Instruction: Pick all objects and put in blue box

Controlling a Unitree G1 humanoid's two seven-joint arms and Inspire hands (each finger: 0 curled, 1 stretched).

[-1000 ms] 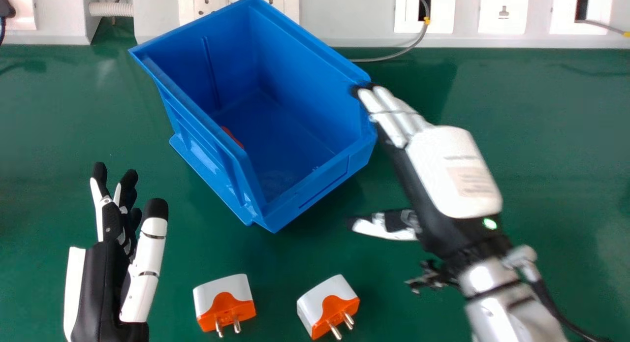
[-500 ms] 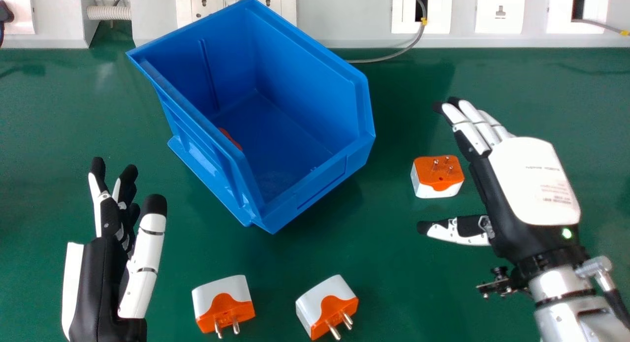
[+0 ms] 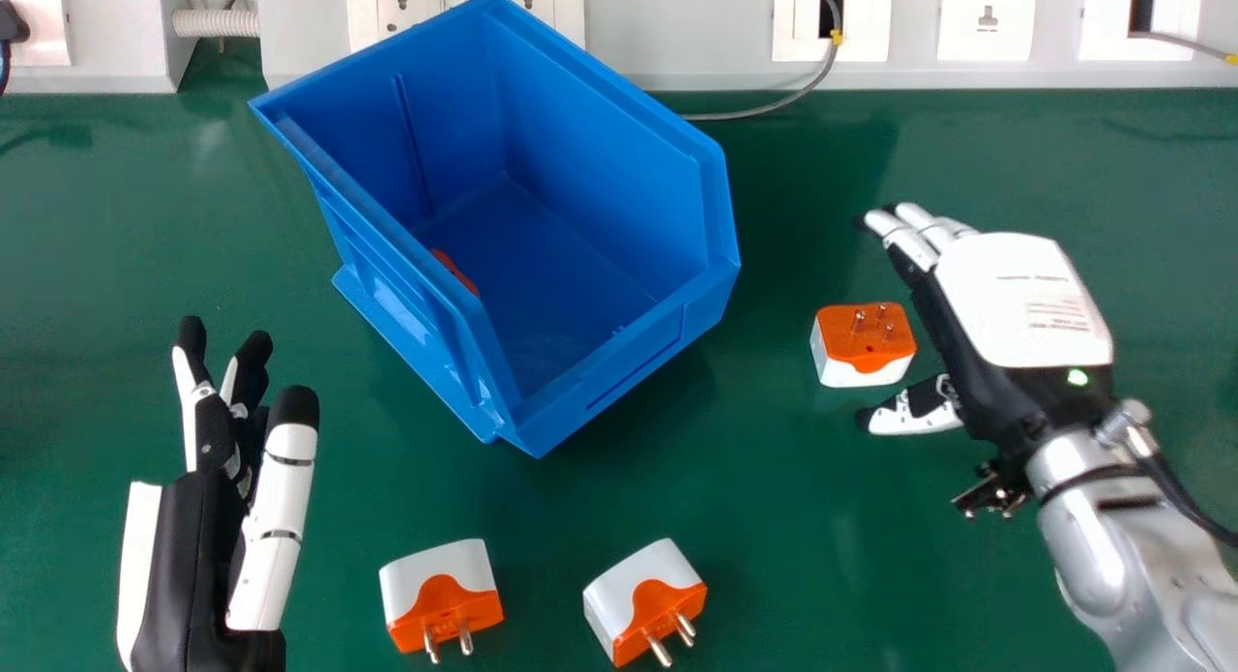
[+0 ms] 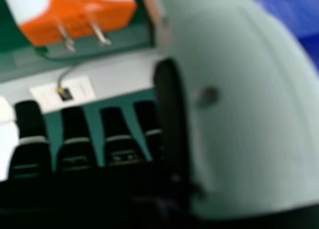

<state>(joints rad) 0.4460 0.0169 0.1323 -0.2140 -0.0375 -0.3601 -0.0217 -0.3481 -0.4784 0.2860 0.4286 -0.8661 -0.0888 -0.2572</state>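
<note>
In the head view, my right hand [image 3: 1016,305] is open just right of an orange-and-white plug [image 3: 864,345], its thumb below the plug's near side. The right hand view shows that plug [image 4: 79,15] beyond the fingertips of my right hand [image 4: 75,149]. Two more plugs lie near the front edge, one left [image 3: 441,597] and one right [image 3: 645,602]. The blue box [image 3: 619,348] stands tilted to the view at centre, a bit of something orange [image 3: 455,270] inside, partly hidden by its wall. My left hand [image 3: 208,556] is open at the lower left, holding nothing.
A pale wall trunking with sockets [image 3: 677,34] runs along the back of the green table [image 3: 793,575]. A grey cable [image 3: 764,109] droops from it behind the box's right side. At the far left, a black plug [image 3: 12,22] sits in a socket.
My right hand has moved right, away from the box's right corner, uncovering the plug there, then slightly up and left towards that plug. The left hand has stayed almost still.
</note>
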